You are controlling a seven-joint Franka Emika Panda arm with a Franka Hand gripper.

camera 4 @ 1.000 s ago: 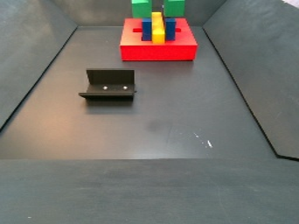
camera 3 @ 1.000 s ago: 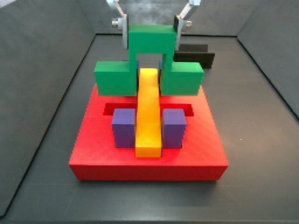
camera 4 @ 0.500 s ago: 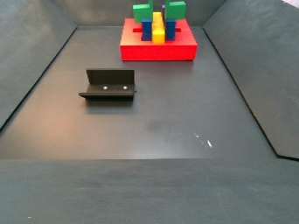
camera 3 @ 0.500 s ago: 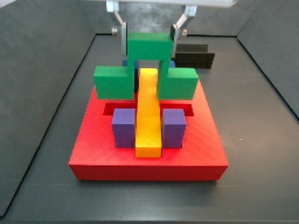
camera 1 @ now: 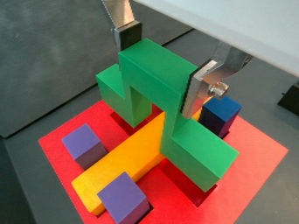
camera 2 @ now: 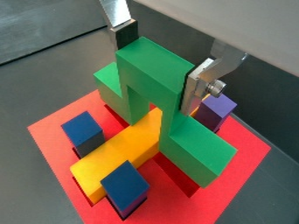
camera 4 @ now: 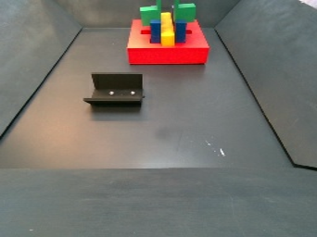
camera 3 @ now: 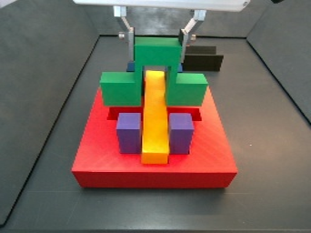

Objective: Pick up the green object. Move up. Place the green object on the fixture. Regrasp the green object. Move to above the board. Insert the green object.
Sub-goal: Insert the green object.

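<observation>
The board [camera 3: 155,162], one red slab, fills the centre and lower half of a side view and sits at the upper centre of the other side view [camera 4: 169,51]. The green object [camera 3: 155,75], one bridge-shaped piece, is held just above the board's middle, straddling the single long yellow bar [camera 3: 155,116]; its two legs reach down on either side of the bar, but they are not yet seated in the recess. The gripper [camera 3: 158,35], at the upper centre of that side view, holds the green object's raised top: in both wrist views one silver finger [camera 1: 201,85] lies flat against one face of that top and the other [camera 2: 121,35] against the opposite face, so the jaws are clamped on the piece. The fixture [camera 4: 117,90], one black L-shaped bracket, stands empty at the left centre of the side view, well apart from the board.

Risk, as a judgement: if a leg catches on the recess edge or on the bar, further downward push could jam or tilt the piece, or shift the board.

Count: two purple blocks [camera 3: 181,132] at the near end, two blue blocks [camera 2: 83,131] in a wrist view.
</observation>
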